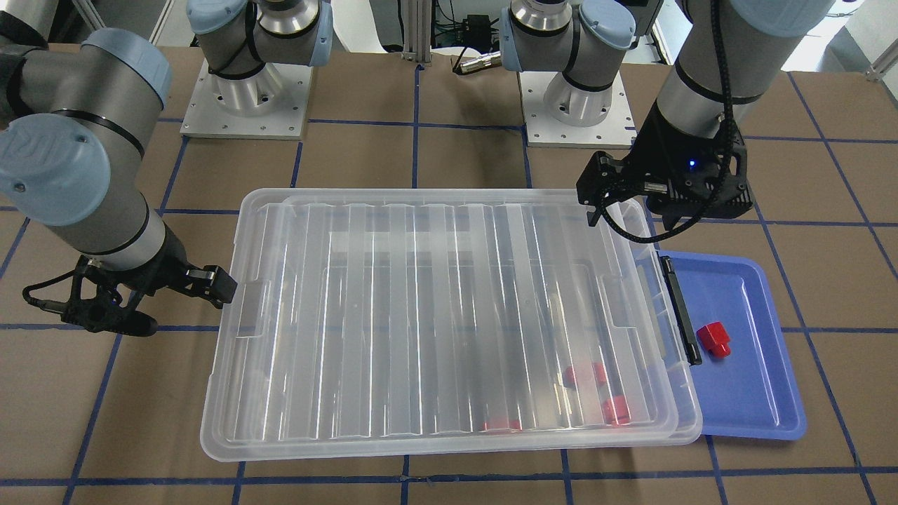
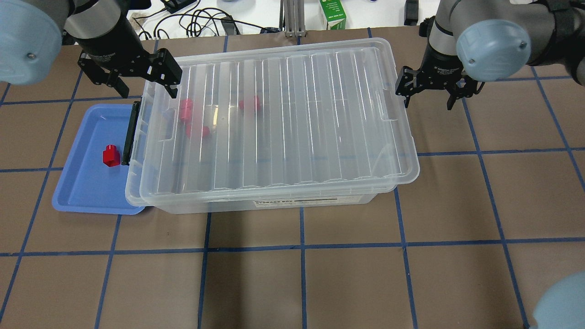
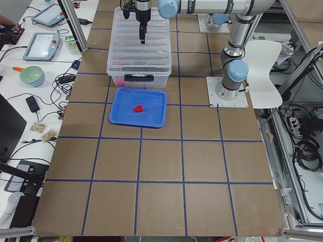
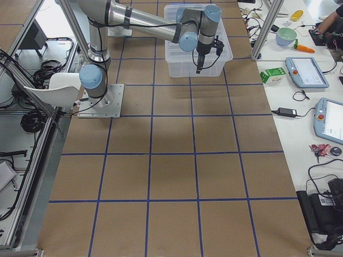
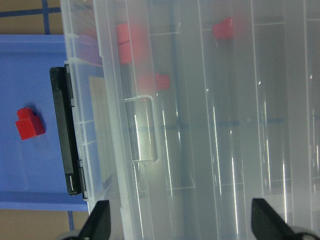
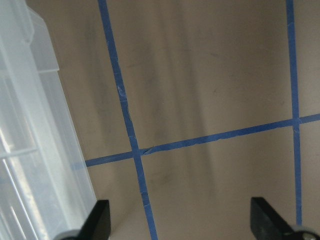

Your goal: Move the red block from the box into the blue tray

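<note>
Fingertips of my left gripper [image 5: 182, 225] stand wide apart with nothing between them. Right beneath them lies the ribbed clear lid [image 5: 210, 150] of the box [image 2: 274, 204], and I hang over its end near the moulded handle recess. Just outward from that finger, on the box's end wall, sits the black latch [image 5: 65, 135]. Past the latch the blue tray [image 5: 30, 175] lies flat on the table, its long side tucked against the box end and partly under the lid's overhang. The red block [image 5: 29, 123] rests in the tray near the latch side, apart from the rim, with its narrower stub pointing along the box's end. It is off to one side of my left fingers and lower than they are.

Through the lid I make out three more red blocks [image 2: 186, 109], blurred by the plastic, all in the half of the box nearest my left gripper.

My right gripper [image 6: 182, 225] is also spread wide and holds nothing. It hangs over the brown table [image 6: 200, 75] and its blue tape lines [image 6: 125, 110], just off the opposite end of the box, whose edge shows beside one finger. The whole length of the box separates it from the tray.
</note>
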